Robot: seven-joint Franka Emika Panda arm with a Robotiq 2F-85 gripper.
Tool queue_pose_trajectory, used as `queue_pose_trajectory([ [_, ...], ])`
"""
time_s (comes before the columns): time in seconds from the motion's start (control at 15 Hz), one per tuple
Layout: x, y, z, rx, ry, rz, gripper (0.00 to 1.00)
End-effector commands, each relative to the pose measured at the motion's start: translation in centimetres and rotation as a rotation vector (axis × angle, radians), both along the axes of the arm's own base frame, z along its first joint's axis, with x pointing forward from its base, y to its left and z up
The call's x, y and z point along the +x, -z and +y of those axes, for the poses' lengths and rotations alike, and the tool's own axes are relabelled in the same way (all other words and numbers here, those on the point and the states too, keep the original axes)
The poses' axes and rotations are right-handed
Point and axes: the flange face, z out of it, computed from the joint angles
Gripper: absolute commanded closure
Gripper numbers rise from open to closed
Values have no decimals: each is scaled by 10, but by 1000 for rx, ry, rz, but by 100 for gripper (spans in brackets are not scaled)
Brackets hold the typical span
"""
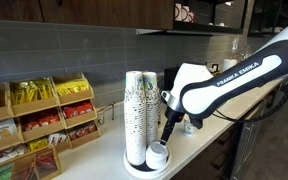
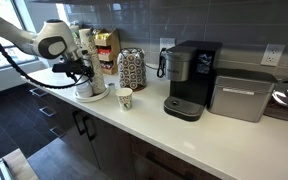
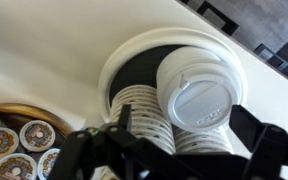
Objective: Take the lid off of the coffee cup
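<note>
The gripper (image 1: 168, 128) hangs over the round tray (image 3: 134, 45), right beside the tall cup stacks (image 1: 139, 105). In the wrist view its jaws stand wide apart with nothing between them: released. Directly below, one white lid (image 3: 199, 92) lies askew on the pile of lids (image 3: 144, 112). It sits too crooked to be nested stock, so it is probably the cup's own lid, parked here because this is where lids are kept. The coffee cup (image 2: 125, 98) stands alone on the counter (image 2: 184, 135), between tray and coffee machine (image 2: 189, 80) and well apart from the arm. Its mouth looks uncovered, though it is small in view.
</note>
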Motion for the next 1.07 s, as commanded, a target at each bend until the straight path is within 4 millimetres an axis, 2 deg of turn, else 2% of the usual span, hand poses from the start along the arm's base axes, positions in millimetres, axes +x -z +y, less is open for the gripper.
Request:
queue_pose_trajectory([
  [0.0, -32, -32, -39, 47, 57, 61, 0],
  [0.27, -55, -82, -82, 73, 144, 59, 0],
  [0.53, -81, -121, -109, 136, 119, 76, 0],
  [0.67, -93, -134, -119, 158, 107, 74, 0],
  [0.73, -75, -129, -112, 122, 132, 68, 0],
  [0.87, -84, -140, -119, 136, 127, 62, 0],
  [1.0, -87, -141, -119, 139, 125, 59, 0],
])
